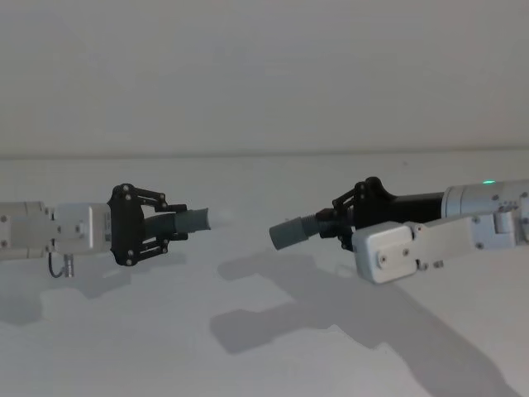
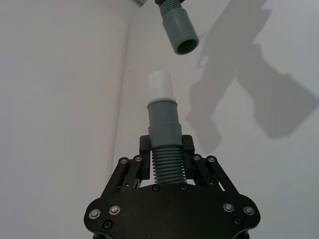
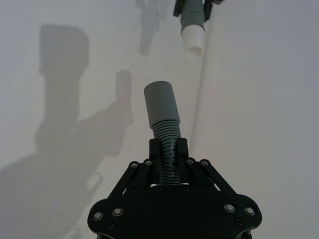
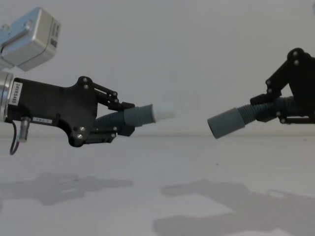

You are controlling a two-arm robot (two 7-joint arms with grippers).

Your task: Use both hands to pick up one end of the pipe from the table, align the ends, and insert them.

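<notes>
white table; left gripper, right gripper clamp pipe pieces, ends apart.

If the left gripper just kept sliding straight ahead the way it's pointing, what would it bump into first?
Probably the open grey cuff held by the right gripper. The left gripper carries a white-tipped pipe aimed towards it, though the ends look slightly misaligned, so it might graze the rim.
</notes>
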